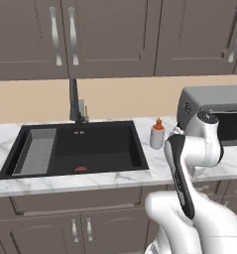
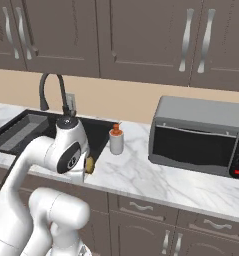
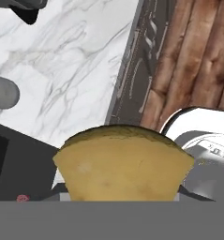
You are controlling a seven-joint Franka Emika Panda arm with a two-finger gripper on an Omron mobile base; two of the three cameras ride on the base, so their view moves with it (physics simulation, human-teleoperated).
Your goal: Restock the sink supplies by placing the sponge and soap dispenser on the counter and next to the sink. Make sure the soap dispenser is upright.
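Note:
The yellow-ochre sponge (image 3: 123, 164) sits right in front of the hand camera, between the jaws of my gripper (image 2: 87, 169), which is shut on it. From the right base camera a sliver of the sponge (image 2: 90, 164) shows beside my wrist, above the counter (image 2: 141, 175) at the right front corner of the black sink (image 2: 21, 131). The white soap dispenser (image 1: 157, 134) (image 2: 116, 140) stands upright on the counter (image 1: 154, 162) just right of the sink (image 1: 100, 149). My fingertips show at either side of the sponge.
A grey toaster oven (image 2: 201, 135) (image 1: 224, 106) stands on the counter to the right of the dispenser. The dark faucet (image 1: 74, 101) rises behind the basin, and a grey ribbed tray (image 1: 38, 151) lies at its left end. Wall cabinets hang overhead.

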